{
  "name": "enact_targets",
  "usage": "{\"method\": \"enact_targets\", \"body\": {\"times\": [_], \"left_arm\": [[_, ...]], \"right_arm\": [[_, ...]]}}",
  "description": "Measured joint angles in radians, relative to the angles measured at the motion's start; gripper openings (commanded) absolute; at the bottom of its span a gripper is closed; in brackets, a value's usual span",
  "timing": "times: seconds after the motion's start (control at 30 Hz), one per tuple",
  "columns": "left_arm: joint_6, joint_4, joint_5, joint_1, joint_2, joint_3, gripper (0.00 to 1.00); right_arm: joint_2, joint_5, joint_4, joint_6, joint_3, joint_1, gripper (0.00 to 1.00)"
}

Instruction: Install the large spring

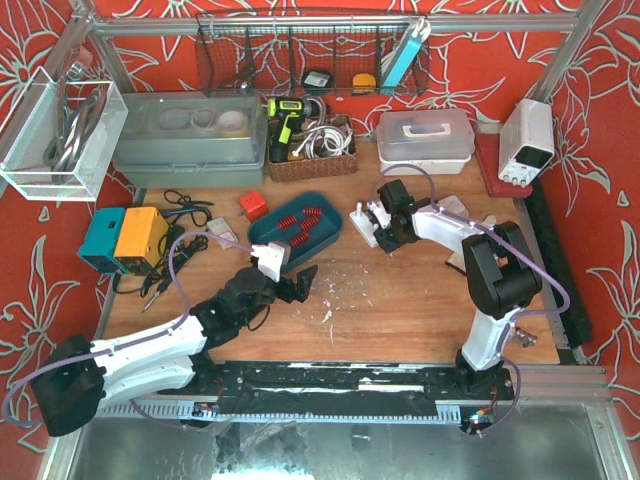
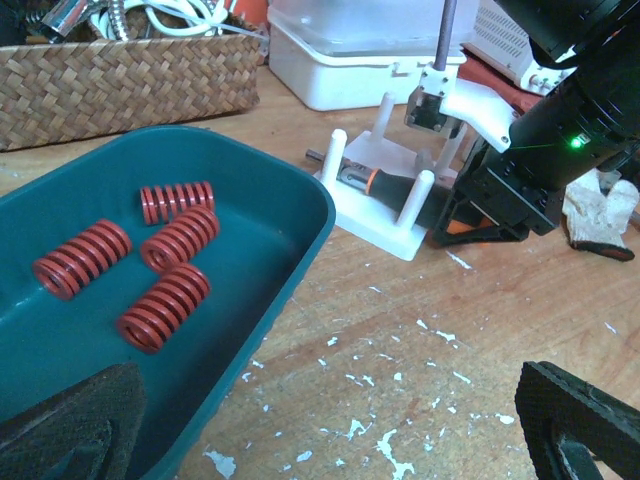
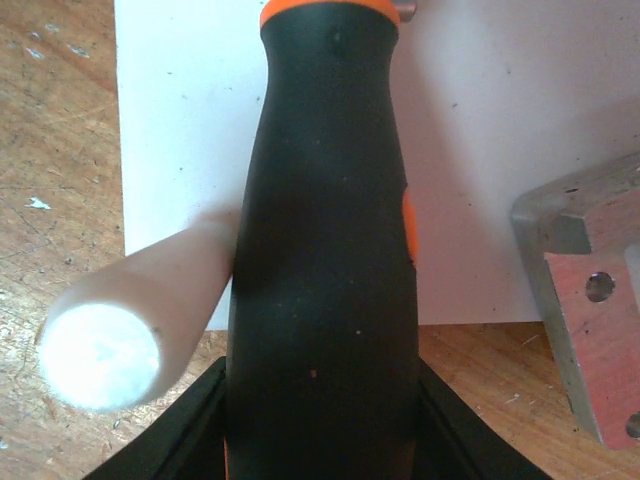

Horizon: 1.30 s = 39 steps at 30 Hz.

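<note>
Several red coil springs (image 2: 163, 306) lie in a teal tray (image 2: 300, 262); they also show in the top view (image 1: 300, 228). My left gripper (image 1: 290, 272) is open and empty, low over the table just off the tray's near right edge; its black fingertips (image 2: 585, 420) frame the bottom of the left wrist view. My right gripper (image 1: 385, 227) is shut on a black-and-orange tool handle (image 3: 325, 250) that lies across a white pegged fixture (image 2: 375, 210). A white peg (image 3: 130, 310) stands upright at the handle's left side.
An aluminium block (image 3: 590, 300) sits right of the handle. A wicker basket (image 2: 130, 80) and a white lidded box (image 2: 350, 50) stand behind the tray and fixture. A red cube (image 1: 252, 205) and a teal-and-orange device (image 1: 125, 238) lie to the left.
</note>
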Motion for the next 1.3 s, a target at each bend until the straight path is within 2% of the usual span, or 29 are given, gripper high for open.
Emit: {"method": "enact_targets", "body": {"times": [0.17,0.33,0.6,0.87,1.13,1.3], "left_arm": [[0.000,0.002,-0.001,0.000,0.000,0.000,1.00],[0.000,0.001,-0.007,0.000,0.000,0.000,1.00],[0.000,0.001,-0.011,0.000,-0.019,-0.001,1.00],[0.000,0.005,-0.022,0.000,-0.058,-0.018,1.00],[-0.001,0.003,-0.023,0.000,-0.070,-0.028,1.00],[-0.005,0.003,-0.022,0.000,-0.082,-0.028,1.00]], "right_arm": [[-0.012,0.003,-0.006,0.001,0.000,0.006,0.10],[-0.067,0.038,-0.027,0.011,-0.001,0.017,0.00],[-0.278,0.060,-0.026,0.056,-0.051,0.018,0.00],[-0.521,0.084,-0.006,0.145,-0.201,0.018,0.00],[-0.733,0.258,-0.005,0.258,-0.327,0.020,0.00],[-0.746,0.347,0.021,0.283,-0.401,0.008,0.00]]}}
